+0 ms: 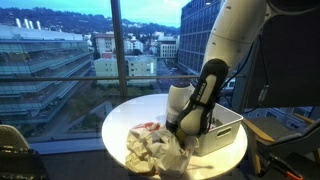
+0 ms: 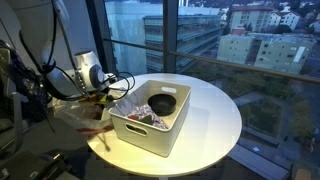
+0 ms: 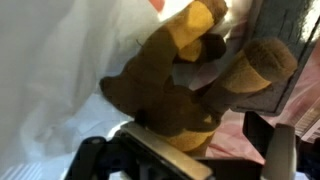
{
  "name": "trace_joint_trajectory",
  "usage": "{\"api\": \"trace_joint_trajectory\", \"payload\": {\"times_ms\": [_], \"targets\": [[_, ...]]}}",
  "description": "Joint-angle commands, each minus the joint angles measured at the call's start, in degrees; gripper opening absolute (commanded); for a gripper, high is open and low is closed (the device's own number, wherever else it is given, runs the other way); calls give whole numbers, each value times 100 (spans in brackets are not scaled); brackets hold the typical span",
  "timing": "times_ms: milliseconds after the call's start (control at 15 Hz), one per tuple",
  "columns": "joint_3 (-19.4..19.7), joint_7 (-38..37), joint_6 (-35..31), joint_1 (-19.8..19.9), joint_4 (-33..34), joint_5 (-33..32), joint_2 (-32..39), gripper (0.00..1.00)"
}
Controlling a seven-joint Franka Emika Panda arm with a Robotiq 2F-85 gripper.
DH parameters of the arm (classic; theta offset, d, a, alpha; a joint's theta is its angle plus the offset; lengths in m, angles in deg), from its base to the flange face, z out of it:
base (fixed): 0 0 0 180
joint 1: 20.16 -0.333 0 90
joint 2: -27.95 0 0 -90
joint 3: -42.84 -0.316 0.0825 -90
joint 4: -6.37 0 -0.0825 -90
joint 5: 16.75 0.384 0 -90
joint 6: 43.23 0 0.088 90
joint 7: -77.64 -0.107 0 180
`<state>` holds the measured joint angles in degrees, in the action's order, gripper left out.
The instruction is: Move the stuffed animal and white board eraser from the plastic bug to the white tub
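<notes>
A brown and yellow stuffed animal [image 3: 170, 85] fills the wrist view. It lies on the white plastic bag [image 3: 50, 80], over something pink. My gripper [image 3: 215, 150] is open, with the toy's yellow underside against one finger and a gap to the other finger. In both exterior views the gripper [image 1: 178, 128] [image 2: 100, 95] is down at the crumpled plastic bag [image 1: 155, 150] [image 2: 85, 118], right beside the white tub [image 1: 228, 128] [image 2: 150, 135]. The whiteboard eraser does not show in any view.
The tub holds a black bowl [image 2: 163, 103] and some small items. All of it stands on a round white table [image 1: 235, 158] [image 2: 215, 115] next to large windows. The arm's cables hang by the table edge [image 2: 60, 85].
</notes>
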<state>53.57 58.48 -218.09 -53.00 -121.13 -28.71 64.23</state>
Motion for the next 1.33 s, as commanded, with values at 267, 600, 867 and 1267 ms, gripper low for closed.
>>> {"api": "trace_joint_trajectory", "payload": {"times_ms": [267, 600, 867, 1267], "targets": [[2274, -3, -1276, -2401, 325, 1059, 1238, 75], [2324, 261, -741, -2765, 85, 1677, 1162, 46], [2159, 291, -351, -2635, 116, 1609, 1038, 15], [1997, 561, 803, -2289, 105, 1235, 227, 7]]}}
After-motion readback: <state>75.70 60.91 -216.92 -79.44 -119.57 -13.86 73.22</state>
